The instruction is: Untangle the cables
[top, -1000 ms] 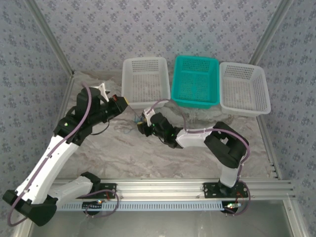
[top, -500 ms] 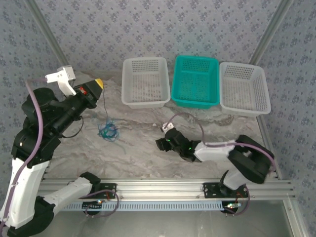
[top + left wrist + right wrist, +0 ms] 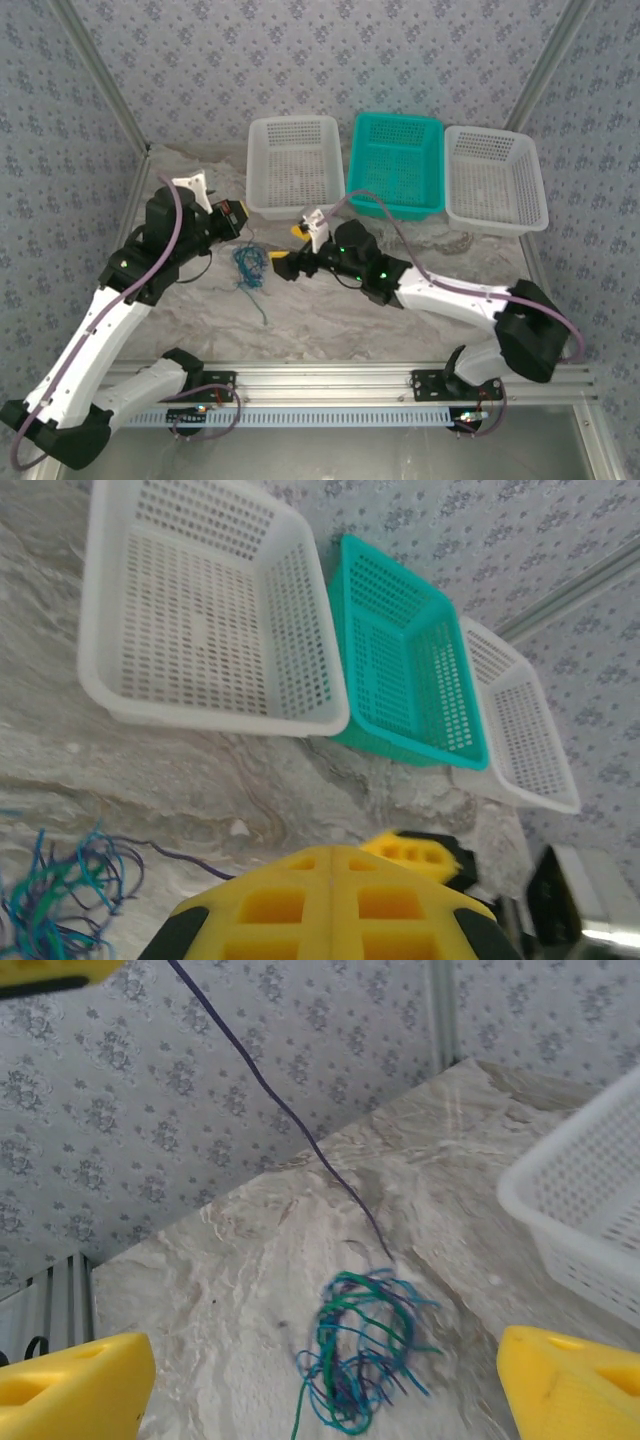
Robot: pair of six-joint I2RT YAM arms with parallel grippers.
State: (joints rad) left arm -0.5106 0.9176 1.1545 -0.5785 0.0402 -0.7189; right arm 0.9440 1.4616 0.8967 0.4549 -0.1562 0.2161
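Yellow left fingers [image 3: 270, 905] pressed flat together, no gap along the seam, clenched on one dark purple strand [image 3: 290, 1120] of the cables [image 3: 247, 264]. Hanging slack from the left gripper [image 3: 236, 218] down to the tangle. Lying on the marbled table [image 3: 330, 310] as a small knot of blue, teal-green and dark wire, just near of the left white basket [image 3: 295, 122] and between the two grippers, one loose end trailing nearward. Yellow right fingers [image 3: 70, 1385] spread wide, released, gripping nothing. Right gripper [image 3: 320, 1360] pointed leftward at the knot from just right of it. Farther out, along the far side of the table: teal basket [image 3: 398, 119] in the middle, second white basket [image 3: 495, 132] to its right, patterned walls [image 3: 300, 50] behind all three.
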